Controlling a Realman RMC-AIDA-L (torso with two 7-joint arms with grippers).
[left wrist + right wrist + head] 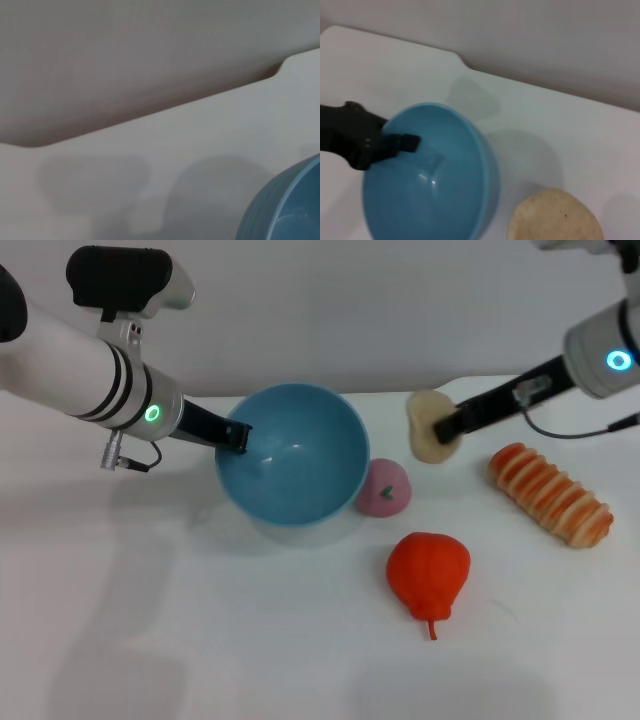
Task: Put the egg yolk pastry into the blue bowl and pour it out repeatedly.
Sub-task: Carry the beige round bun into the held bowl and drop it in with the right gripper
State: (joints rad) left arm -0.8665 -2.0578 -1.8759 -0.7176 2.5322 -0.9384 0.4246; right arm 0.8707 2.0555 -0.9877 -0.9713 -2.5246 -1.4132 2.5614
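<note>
The light-blue bowl (295,455) is lifted and tilted, its opening facing up and toward the camera, empty inside. My left gripper (238,435) is shut on the bowl's left rim; the right wrist view shows the same black gripper (402,143) clamped over the rim of the bowl (445,175). A slice of the bowl's outer wall (285,205) shows in the left wrist view. The pale beige egg yolk pastry (428,425) hangs above the table to the right of the bowl, with my right gripper (447,426) shut on it. The pastry (555,216) also fills a corner of the right wrist view.
A pink ball with a green mark (385,488) sits against the bowl's right side. In front lies a red pear-shaped fruit (428,573). An orange-striped bread roll (550,493) lies at the right. The white table's back edge (200,97) meets a grey wall.
</note>
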